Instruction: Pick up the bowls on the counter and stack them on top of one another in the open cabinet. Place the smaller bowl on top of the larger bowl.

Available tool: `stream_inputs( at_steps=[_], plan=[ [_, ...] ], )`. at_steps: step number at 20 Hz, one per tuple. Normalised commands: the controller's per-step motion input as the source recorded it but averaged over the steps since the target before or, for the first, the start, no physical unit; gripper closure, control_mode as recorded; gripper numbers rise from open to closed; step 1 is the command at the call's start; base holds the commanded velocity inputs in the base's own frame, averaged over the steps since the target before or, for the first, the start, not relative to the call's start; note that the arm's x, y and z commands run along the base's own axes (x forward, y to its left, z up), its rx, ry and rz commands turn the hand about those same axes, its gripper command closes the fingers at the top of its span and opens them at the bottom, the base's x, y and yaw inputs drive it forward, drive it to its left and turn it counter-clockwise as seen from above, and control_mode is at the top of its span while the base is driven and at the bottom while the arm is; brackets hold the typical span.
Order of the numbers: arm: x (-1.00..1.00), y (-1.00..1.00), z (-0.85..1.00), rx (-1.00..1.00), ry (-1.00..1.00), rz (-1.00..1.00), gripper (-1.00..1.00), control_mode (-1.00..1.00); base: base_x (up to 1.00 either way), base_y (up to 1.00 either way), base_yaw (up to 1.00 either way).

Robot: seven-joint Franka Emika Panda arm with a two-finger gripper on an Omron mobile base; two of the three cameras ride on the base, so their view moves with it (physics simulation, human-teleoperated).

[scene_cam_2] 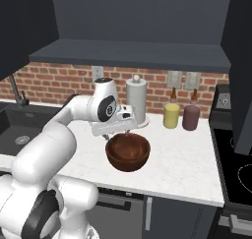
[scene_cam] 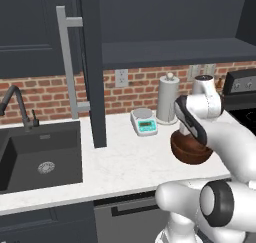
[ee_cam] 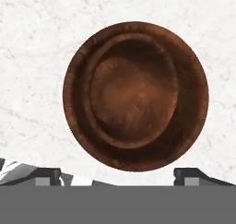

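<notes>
In the left base view the larger bowl sits on the white counter at right centre, partly behind the arm. The gripper is at its far rim, fingers hidden. A paper-towel roll and a small scale stand behind it. The cabinet door with its bar handle hangs at upper left. The scale's display cannot be read.

In the right base view the bowl lies at centre, the gripper just over its left rim. A yellow bottle and a purple bottle stand at upper right. No labels are legible.

In the hand view the bowl sits at centre. The fingertips show at the bottom corners, spread wide, holding nothing.
</notes>
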Motion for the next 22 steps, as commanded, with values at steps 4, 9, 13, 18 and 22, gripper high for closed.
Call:
stream_inputs(
  at_steps=[4, 9, 13, 18, 22],
  plan=[
    [0.0, -1.0, 0.0, 0.25, 0.01, -0.59, -1.0, -1.0, 0.0, 0.0, 0.0],
    [-0.14, -0.73, -0.12, 0.25, -0.01, -0.46, -1.0, -1.0, 0.0, 0.0, 0.0],
    [-0.05, -0.01, -0.19, 0.21, -0.01, -0.02, -1.0, -1.0, 0.0, 0.0, 0.0],
    [0.0, 0.0, -0.4, 0.0, -0.13, -0.03, -1.0, -1.0, 0.0, 0.0, 0.0],
    [0.01, 0.0, -0.28, -0.02, -0.13, -0.02, -1.0, -1.0, 0.0, 0.0, 0.0]
  ],
)
